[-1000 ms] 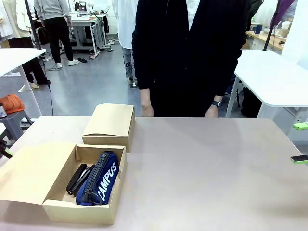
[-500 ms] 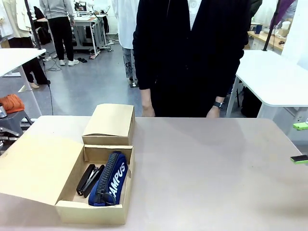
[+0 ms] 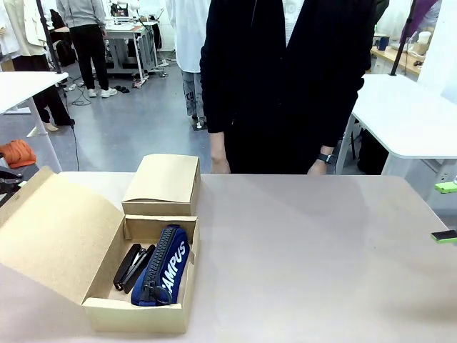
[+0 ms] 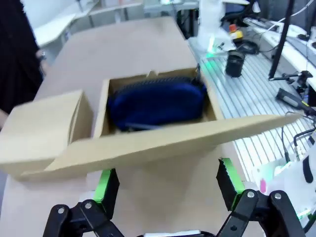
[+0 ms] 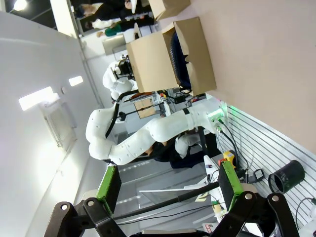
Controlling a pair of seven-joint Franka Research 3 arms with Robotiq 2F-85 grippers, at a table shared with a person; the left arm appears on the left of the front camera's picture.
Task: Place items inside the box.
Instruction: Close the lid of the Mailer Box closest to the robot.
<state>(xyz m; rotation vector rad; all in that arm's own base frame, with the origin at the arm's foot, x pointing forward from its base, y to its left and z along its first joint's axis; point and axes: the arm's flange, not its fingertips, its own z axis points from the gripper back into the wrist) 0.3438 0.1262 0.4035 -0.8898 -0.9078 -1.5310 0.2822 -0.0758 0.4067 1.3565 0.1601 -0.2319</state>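
An open cardboard box [image 3: 136, 316] stands at the table's front left. Inside it lie a navy pencil case [image 3: 166, 266] printed "CAMPUS" and black staplers [image 3: 131, 266] to its left. The box's lid [image 3: 57, 229] tilts up on the left side. In the left wrist view my left gripper [image 4: 167, 187] is open just behind the lid's edge [image 4: 163, 143], looking over it at the navy pencil case [image 4: 155, 103]. My right gripper [image 3: 444, 211] stands open at the table's right edge, with nothing between its fingers [image 5: 111, 186]. The right wrist view shows the box [image 5: 170, 54] far off.
A second, closed cardboard box [image 3: 163, 182] sits right behind the open one. A person in dark clothes stands at the far edge, hands [image 3: 218, 166] down by the table. The table's [image 3: 307, 257] middle and right are bare.
The open box has slid a little to the right, and its lid has risen from lying flat to tilting up. The right gripper has not moved.
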